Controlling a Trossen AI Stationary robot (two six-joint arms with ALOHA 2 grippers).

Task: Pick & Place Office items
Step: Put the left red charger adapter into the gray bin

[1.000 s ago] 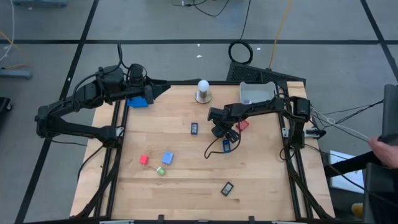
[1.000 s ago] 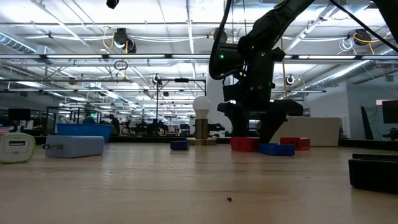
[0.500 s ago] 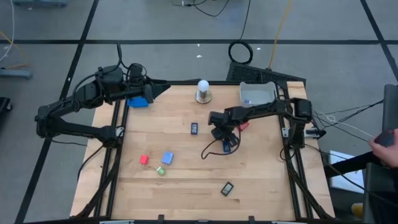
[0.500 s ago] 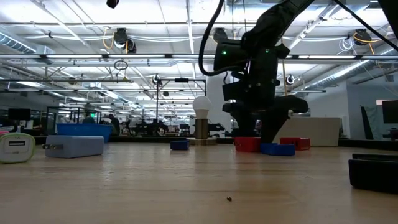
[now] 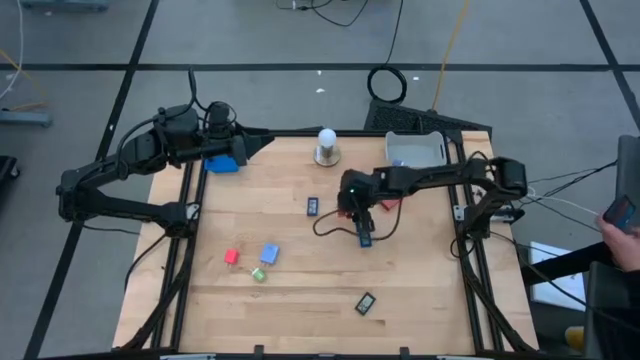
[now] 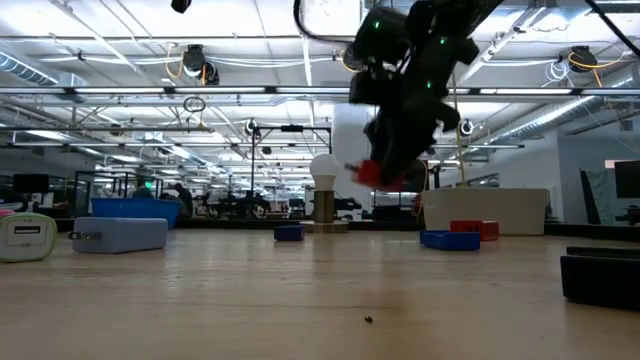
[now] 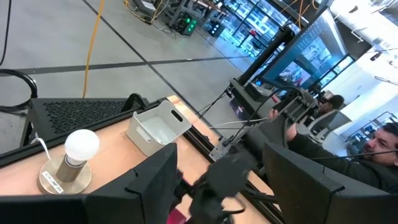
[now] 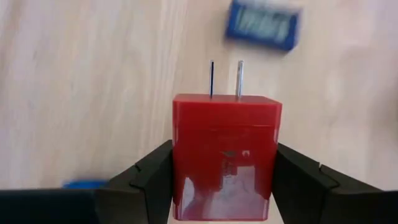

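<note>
Red plug block, boxy with two metal prongs, sits clamped between the right gripper's jaws above the table

Right gripper raised mid-table, fingers clamped; left gripper idle at the far-left table corner.

red plug block between the right hand's fingers, blue piece beyond
</note>
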